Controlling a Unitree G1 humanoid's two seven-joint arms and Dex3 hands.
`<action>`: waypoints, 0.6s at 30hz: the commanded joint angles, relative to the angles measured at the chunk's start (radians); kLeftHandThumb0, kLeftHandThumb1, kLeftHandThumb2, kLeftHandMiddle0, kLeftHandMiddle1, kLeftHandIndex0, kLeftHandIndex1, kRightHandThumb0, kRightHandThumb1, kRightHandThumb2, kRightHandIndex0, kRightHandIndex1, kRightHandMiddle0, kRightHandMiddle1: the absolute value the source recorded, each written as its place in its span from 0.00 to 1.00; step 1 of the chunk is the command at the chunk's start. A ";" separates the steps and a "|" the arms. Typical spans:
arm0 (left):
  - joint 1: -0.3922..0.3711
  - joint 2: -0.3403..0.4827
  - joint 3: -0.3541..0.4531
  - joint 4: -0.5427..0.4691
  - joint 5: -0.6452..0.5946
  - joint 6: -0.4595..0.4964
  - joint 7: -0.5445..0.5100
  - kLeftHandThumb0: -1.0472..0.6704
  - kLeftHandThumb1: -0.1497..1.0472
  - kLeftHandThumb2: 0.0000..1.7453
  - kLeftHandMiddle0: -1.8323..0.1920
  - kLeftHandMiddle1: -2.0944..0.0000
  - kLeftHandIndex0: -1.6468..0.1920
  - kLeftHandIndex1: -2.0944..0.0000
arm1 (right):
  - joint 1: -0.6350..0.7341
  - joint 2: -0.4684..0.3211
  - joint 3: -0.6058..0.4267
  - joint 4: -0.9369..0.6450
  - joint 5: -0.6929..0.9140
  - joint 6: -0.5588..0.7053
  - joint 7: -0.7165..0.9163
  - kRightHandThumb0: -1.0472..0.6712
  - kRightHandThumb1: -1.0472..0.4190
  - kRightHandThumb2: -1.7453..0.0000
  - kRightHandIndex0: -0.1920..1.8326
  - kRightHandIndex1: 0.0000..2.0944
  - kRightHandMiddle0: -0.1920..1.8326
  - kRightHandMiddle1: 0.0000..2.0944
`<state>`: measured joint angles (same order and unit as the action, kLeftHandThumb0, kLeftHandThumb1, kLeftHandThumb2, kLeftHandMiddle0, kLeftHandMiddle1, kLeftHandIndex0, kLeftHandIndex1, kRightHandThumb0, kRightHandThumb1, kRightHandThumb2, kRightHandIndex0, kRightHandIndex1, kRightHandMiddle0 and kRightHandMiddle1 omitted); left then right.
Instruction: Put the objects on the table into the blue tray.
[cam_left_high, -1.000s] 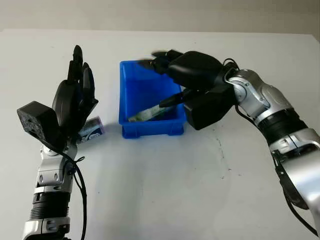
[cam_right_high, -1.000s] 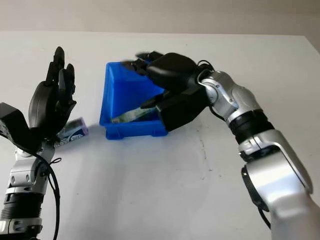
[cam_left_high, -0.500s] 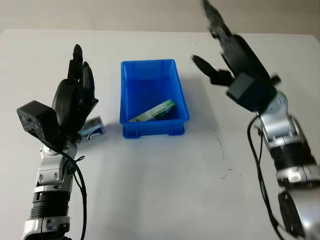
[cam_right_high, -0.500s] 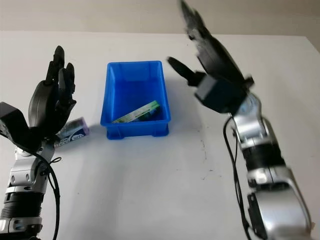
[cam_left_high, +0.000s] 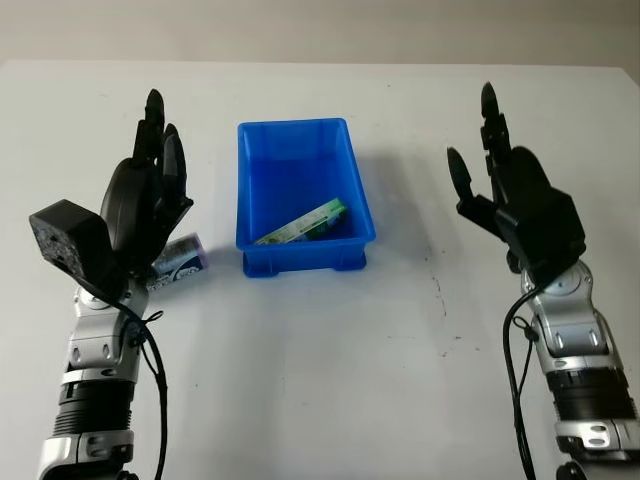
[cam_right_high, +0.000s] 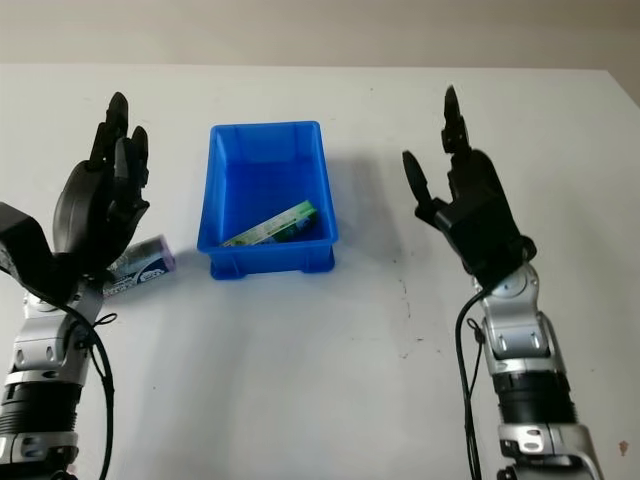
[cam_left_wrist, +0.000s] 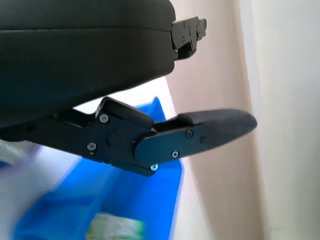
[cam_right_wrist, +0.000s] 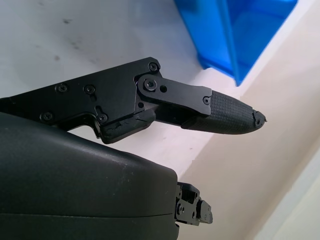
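the right robot hand (cam_left_high: 520, 205) has pulled back from over the blue tray (cam_left_high: 300, 150) and now stands raised above the worktop (cam_left_high: 330, 370), well apart from the tray on its right side, holding nothing, open. a second ago it was over the tray's right side, about as high as now; half a second ago it was swinging up and away. the green-and-white flat packet (cam_left_high: 305, 222) it was busy with lies inside the tray, slanting across the floor toward the front, one end up near the right wall. so that drop reads as finished: one object is in, and the right robot hand is clear of it

the left robot hand (cam_left_high: 145, 205) has not shifted across the three moments. it is raised to the left of the tray, palm turned toward it, open and gripping nothing. just below and behind it on the worktop lies a small white-and-purple packet (cam_left_high: 178, 260), partly hidden by the palm, near the tray's front left corner but not touching it; it seems to have kept its place too

judging from how things lie, that small packet is what remains outside the tray. the left robot hand is the nearer one, so the next step probably falls to it: come down over the packet, close on it, and carry it the short way over the tray's left wall
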<state>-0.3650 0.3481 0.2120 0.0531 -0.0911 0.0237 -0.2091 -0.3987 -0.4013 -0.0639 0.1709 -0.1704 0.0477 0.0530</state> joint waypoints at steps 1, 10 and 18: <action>0.043 0.070 -0.003 -0.129 0.081 0.038 0.018 0.13 1.00 0.22 0.99 0.99 0.99 1.00 | 0.015 0.004 -0.011 -0.031 0.001 0.011 -0.003 0.16 0.00 0.61 0.00 0.00 0.00 0.00; 0.185 0.334 0.083 -0.654 0.247 0.482 -0.150 0.12 0.97 0.05 0.98 0.98 0.98 0.98 | 0.017 0.023 -0.008 -0.041 0.004 0.045 -0.007 0.16 0.00 0.61 0.00 0.00 0.00 0.00; 0.321 0.526 -0.017 -0.878 0.533 0.723 -0.237 0.12 0.93 0.03 0.96 0.97 0.96 0.97 | -0.002 0.038 -0.001 -0.027 0.007 0.049 -0.002 0.16 0.00 0.61 0.00 0.00 0.00 0.00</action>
<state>-0.0677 0.8462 0.2182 -0.8043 0.4093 0.7403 -0.4392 -0.3874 -0.3678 -0.0628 0.1511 -0.1666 0.0912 0.0495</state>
